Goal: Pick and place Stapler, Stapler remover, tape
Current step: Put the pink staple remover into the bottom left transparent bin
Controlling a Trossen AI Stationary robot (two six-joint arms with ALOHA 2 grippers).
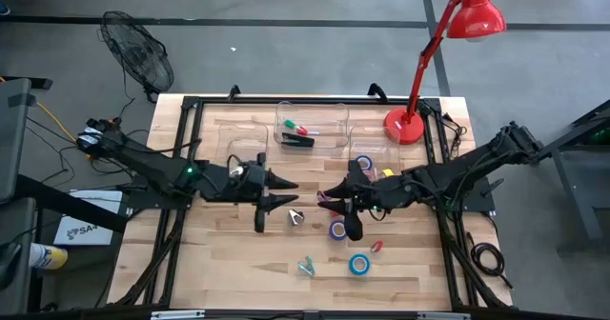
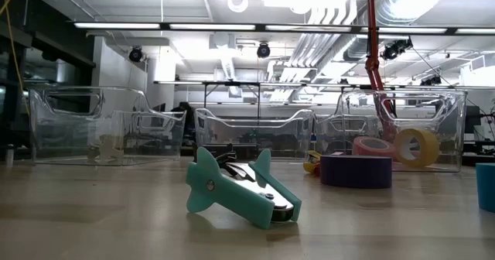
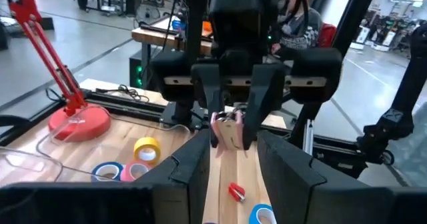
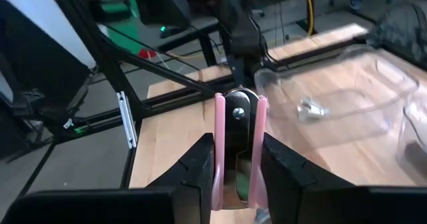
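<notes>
Pink staple remover was clamped in the right gripper mid-tabletop, left gripper sat empty, slightly parted, opposite, stapler already binned, so I'd carry it level and release low inside a bin.

stapler in middle bin
</notes>
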